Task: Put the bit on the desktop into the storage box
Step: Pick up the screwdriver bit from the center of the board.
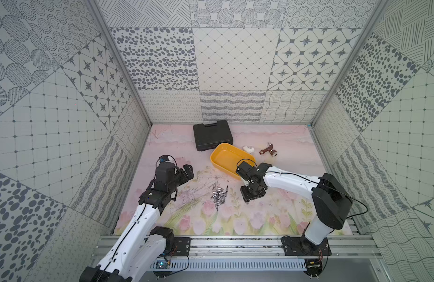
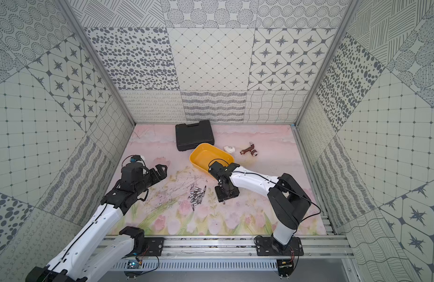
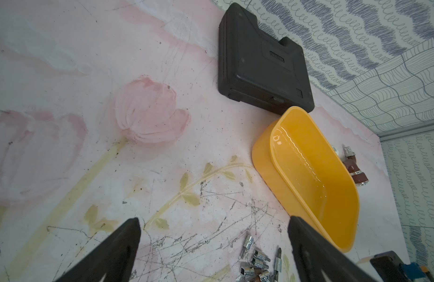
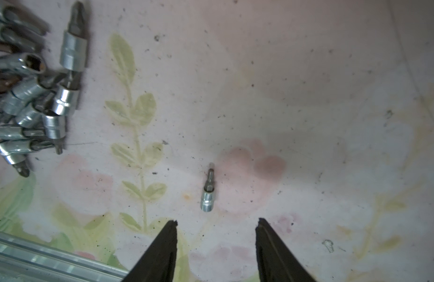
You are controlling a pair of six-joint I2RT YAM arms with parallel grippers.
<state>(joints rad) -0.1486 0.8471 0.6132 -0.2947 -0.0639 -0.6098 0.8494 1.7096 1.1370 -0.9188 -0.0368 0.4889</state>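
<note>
Right pincer (image 4: 216, 221) fingertips, nearest the wrist lens, stand parted with nothing between them. One bit (image 4: 207, 193) lies flat on the surface (image 4: 308, 97) just beyond them, clear of both tips. It has a chromed socket collar and a dark hexagonal shank. It is judged light, rigid and smooth, and liable to roll or slip. The best hold is probably across the wider collar, with the jaws square to its axis. Well apart to one side lies a heap of similar bits (image 4: 32, 97). Storage box (image 1: 229, 157), yellow and empty, sits farther back on the surface, one corner just beside a black tool case (image 1: 212, 135). Left pincer (image 3: 214, 219) hangs released above the surface, holding nothing.
</note>
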